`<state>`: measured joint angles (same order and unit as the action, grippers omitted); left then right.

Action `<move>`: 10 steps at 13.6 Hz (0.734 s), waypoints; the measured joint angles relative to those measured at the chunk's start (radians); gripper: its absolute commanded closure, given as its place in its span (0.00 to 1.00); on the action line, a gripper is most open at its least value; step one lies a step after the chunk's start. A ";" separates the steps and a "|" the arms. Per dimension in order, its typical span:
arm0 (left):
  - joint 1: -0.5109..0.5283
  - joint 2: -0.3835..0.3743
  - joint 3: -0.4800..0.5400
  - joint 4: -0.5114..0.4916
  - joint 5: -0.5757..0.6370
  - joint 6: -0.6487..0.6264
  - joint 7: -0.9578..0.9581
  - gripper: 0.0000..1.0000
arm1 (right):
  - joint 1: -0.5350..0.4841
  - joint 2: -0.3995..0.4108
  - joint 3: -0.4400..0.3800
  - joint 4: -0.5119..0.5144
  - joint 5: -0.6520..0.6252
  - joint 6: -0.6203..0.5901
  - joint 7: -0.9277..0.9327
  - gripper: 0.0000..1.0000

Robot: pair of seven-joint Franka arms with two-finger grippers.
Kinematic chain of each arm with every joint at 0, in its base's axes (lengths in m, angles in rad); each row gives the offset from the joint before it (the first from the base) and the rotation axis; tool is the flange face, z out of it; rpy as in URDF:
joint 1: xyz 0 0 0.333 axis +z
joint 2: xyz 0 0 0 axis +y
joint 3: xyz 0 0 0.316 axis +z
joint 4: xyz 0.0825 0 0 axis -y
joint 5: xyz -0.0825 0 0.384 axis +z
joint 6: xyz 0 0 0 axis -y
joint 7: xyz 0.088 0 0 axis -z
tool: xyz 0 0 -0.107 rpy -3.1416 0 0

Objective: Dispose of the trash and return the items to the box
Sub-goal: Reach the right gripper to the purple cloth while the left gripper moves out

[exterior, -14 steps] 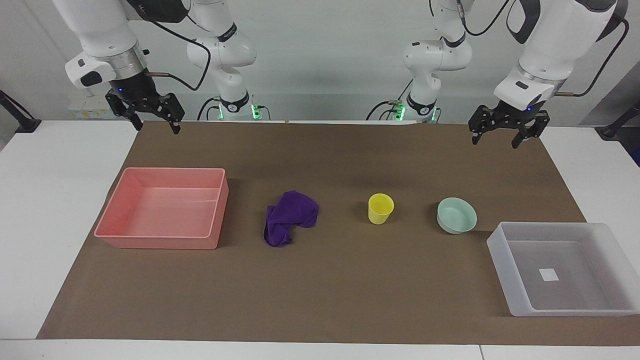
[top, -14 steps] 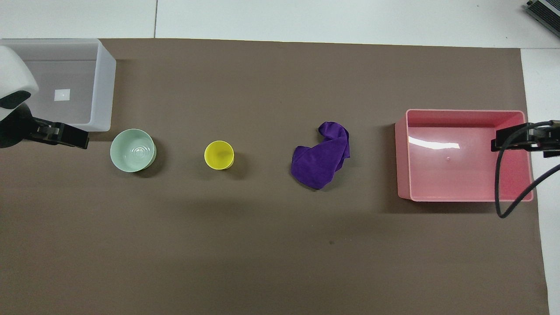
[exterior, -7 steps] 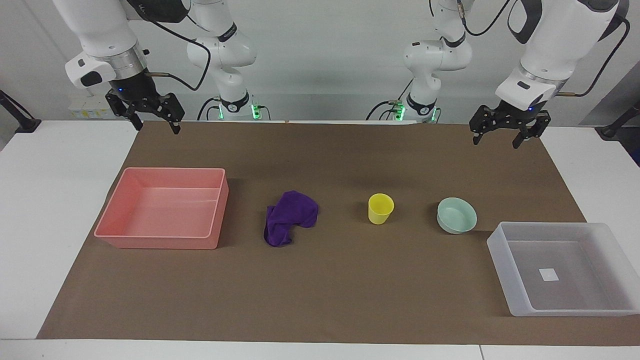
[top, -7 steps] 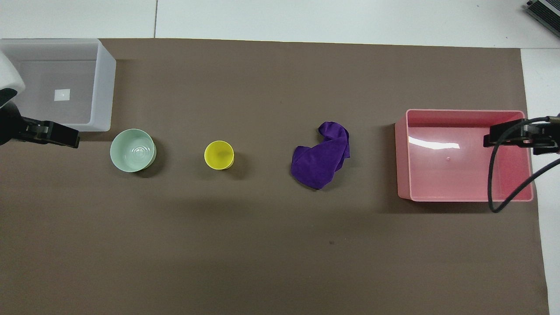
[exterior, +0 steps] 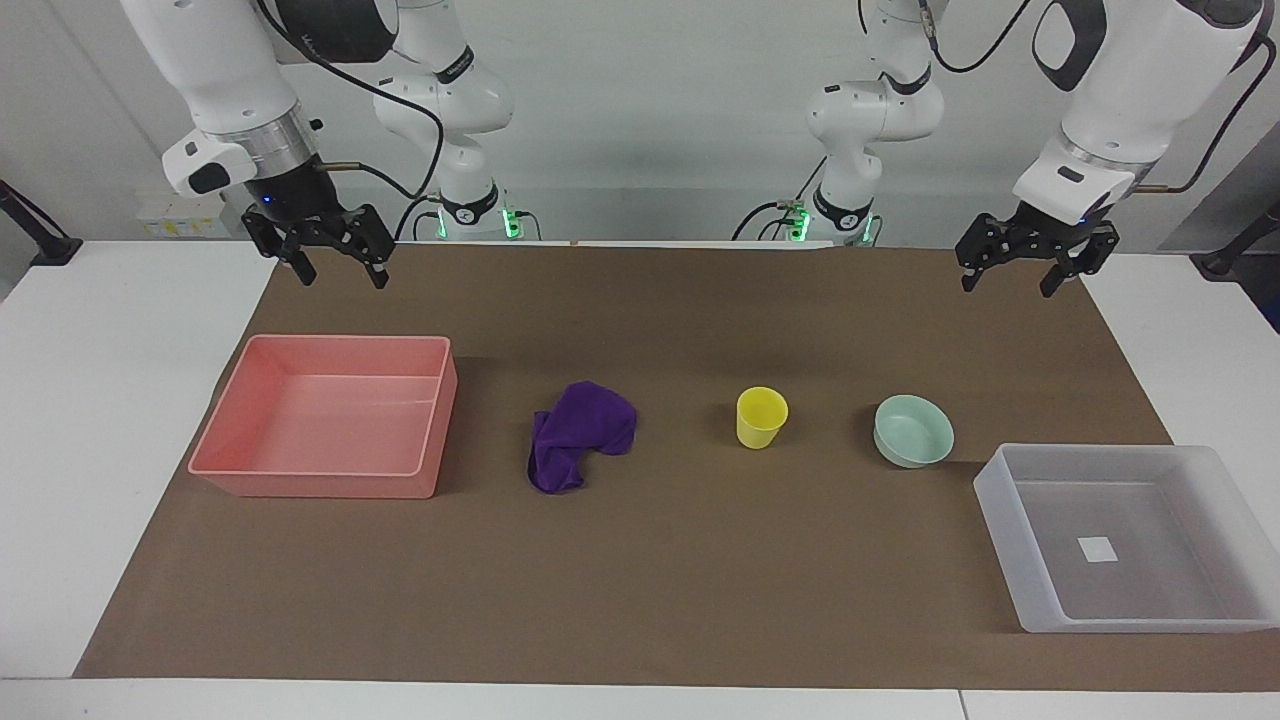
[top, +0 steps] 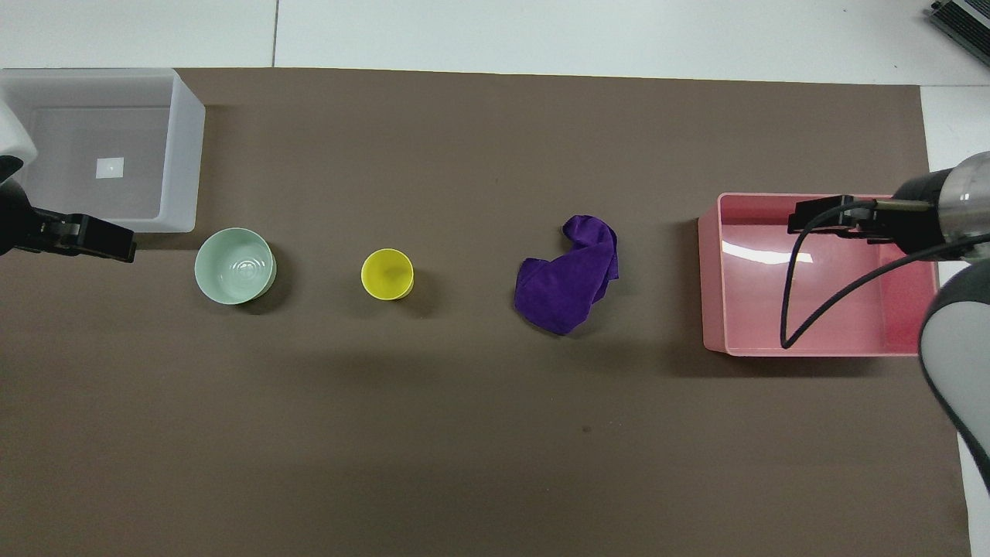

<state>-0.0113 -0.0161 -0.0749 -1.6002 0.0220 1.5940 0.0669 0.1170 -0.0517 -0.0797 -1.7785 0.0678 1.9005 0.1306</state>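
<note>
Change: my right claw (exterior: 335, 258) has moved from the tabletop (exterior: 700, 600) edge toward the purple cloth (exterior: 582, 432); it now hangs over the pink bin (exterior: 325, 415). My left claw (exterior: 1037, 262) has shifted only slightly.
Meaning: nothing is gripped yet. I judge the cloth to be the trash and the right arm's first target.
Right claw state: wide open, empty.
Left claw state: wide open, empty, waiting high over the tabletop, on the robots' side of the box (exterior: 1130, 535).
Cup (exterior: 761, 416): upright, beside the cloth, toward the left arm's end.
Bowl (exterior: 912, 430): next after the cup, just beside the box, not touching it.
Box: empty except for a white label (exterior: 1096, 548).
Facing view: shows both claws well above the tabletop.
Overhead view: makes my right claw (top: 831, 216) appear to be inside the bin; shows cup and bowl empty.
</note>
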 measured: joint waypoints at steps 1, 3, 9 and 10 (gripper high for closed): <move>0.008 -0.001 0.000 0.000 0.000 0.001 -0.001 0.00 | 0.013 0.004 0.000 -0.024 0.000 0.045 0.000 0.00; 0.022 -0.001 0.001 -0.006 0.000 0.021 -0.003 0.00 | 0.048 0.026 0.001 -0.077 0.000 0.165 0.001 0.00; 0.057 -0.016 0.001 -0.112 0.000 0.196 0.000 0.00 | 0.138 0.194 0.004 -0.137 0.006 0.437 0.032 0.00; 0.057 -0.016 0.001 -0.124 0.000 0.217 0.002 0.00 | 0.151 0.214 0.004 -0.137 0.006 0.444 0.041 0.00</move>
<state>0.0457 -0.0320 -0.0739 -1.7238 0.0220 1.8110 0.0688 0.2679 0.1624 -0.0757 -1.9152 0.0736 2.3447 0.1716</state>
